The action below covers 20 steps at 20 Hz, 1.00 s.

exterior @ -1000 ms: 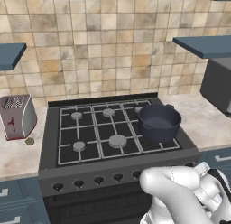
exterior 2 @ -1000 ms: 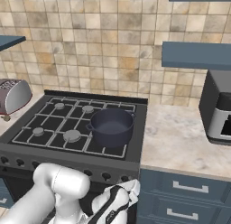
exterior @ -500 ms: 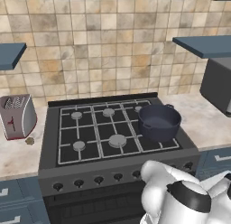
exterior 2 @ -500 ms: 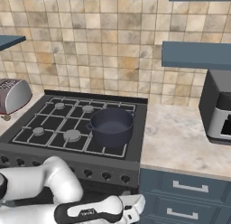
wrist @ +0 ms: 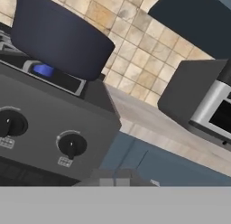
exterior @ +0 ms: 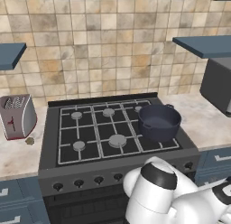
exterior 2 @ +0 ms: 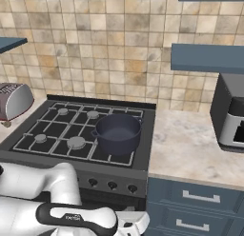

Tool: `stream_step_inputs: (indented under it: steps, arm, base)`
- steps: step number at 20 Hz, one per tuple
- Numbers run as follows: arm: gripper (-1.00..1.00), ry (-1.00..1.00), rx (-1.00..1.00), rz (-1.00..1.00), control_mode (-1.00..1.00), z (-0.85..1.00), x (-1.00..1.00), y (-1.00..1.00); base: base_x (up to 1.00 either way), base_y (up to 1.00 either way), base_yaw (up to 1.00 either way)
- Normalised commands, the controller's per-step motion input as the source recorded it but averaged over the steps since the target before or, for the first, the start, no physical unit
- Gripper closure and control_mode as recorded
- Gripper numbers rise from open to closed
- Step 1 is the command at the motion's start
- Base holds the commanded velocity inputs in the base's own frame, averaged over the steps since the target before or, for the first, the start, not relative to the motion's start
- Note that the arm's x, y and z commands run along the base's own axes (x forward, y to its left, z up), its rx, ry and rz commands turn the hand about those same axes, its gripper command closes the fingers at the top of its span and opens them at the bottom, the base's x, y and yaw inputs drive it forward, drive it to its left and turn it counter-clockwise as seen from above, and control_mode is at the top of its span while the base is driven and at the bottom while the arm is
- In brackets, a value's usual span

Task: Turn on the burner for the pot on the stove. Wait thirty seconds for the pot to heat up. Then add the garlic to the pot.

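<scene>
The toaster (exterior: 17, 115) stands on the counter (exterior: 20, 155) at the far left, at 9 o'clock from the stove (exterior: 113, 133). The garlic (exterior: 30, 140) lies on the counter just beside the toaster's front right corner, at 5 o'clock from it and well apart from the pot (exterior: 159, 122).

The stove occupies the centre of the left base view. Its knobs (exterior: 79, 183) run in a row along the front panel. The pot stands upright on the front right grate, at 3 o'clock from the front centre burner cap (exterior: 117, 140). In the right base view the pot (exterior 2: 117, 132) sits near the stove's right edge, at 3 o'clock from a burner cap (exterior 2: 76, 142).

In the hand view a blue flame (wrist: 44, 70) shows under the pot (wrist: 61, 35), at 7 o'clock from its base. Two knobs (wrist: 71, 145) sit on the front panel below it.

The microwave (exterior 2: 229, 111) stands on the right counter (exterior 2: 190, 149), at 3 o'clock from the pot.

The arm (exterior 2: 57, 201) is folded low in front of the stove. The gripper is clenched with its jaws together, grasping nothing.
</scene>
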Motion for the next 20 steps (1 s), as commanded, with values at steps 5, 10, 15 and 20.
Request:
stream_step_inputs:
  steps: [5, 10, 15, 20]
  arm:
    - [1.0, -0.04, 0.0, 0.0, -1.0, 0.0, 0.0, 0.0]
    - [1.0, -0.03, 0.0, 0.0, -1.0, 0.0, 0.0, 0.0]
    - [1.0, -0.02, 0.0, 0.0, -1.0, 0.0, 0.0, 0.0]
    - [1.0, -0.01, 0.0, 0.0, -1.0, 0.0, 0.0, 0.0]
  base:
    - [0.0, 0.0, 0.0]
    - [0.0, 0.0, 0.0]
    - [0.0, 0.0, 0.0]
    - [0.0, 0.0, 0.0]
